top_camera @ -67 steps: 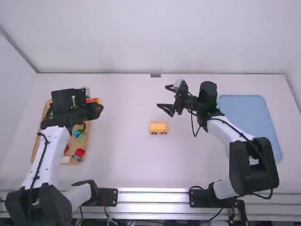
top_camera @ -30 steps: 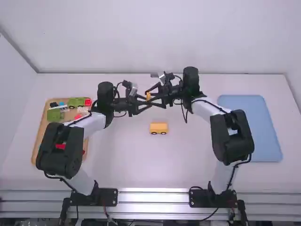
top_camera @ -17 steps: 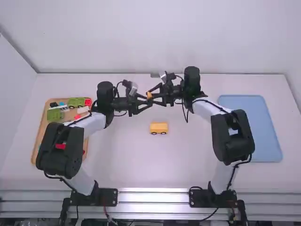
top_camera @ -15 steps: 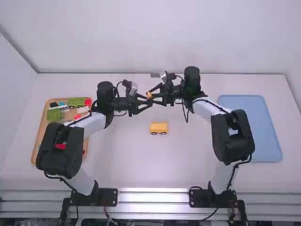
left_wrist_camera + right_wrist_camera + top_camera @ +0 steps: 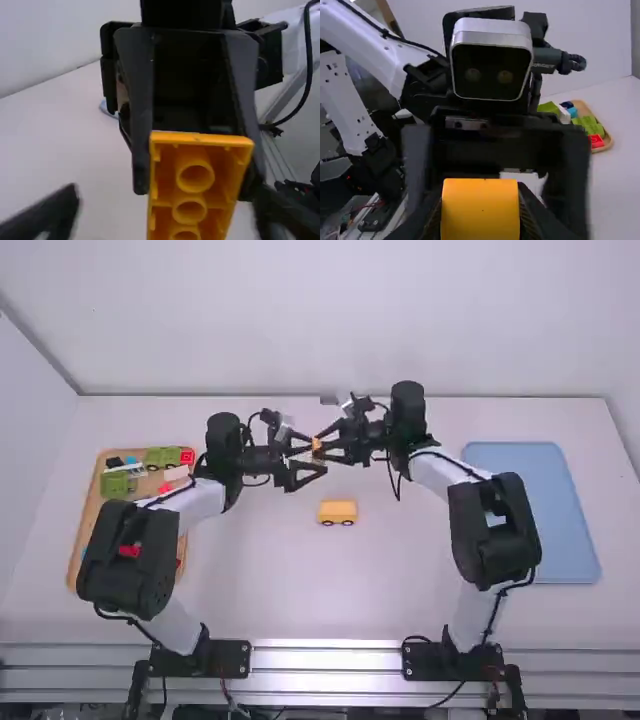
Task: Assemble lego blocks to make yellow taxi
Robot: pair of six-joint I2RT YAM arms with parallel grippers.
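My left gripper (image 5: 312, 459) stands open above the table's middle, facing my right gripper (image 5: 322, 446). Shut on a yellow-orange block (image 5: 316, 444), the right one holds it in the air between the two. In the left wrist view the block's hollow underside with round tubes (image 5: 195, 178) faces the camera, and the blurred fingers of the left gripper (image 5: 167, 210) stand wide apart around it, not touching. The block (image 5: 480, 212) also sits between the fingers of the right gripper (image 5: 481, 220) in the right wrist view. A yellow car-shaped piece with dark wheels (image 5: 337, 511) is on the table.
At the left, a wooden tray (image 5: 74, 562) holds green, red, white and blue pieces, partly under the left arm. A blue tray (image 5: 530, 510) lies at the right. The car-shaped piece is in front of the grippers, nearer the bases.
The left arm came from the wooden tray to the middle, and the right gripper moved left to meet it. Since half a second ago, the left gripper's fingers have spread apart; the block stays with the right.
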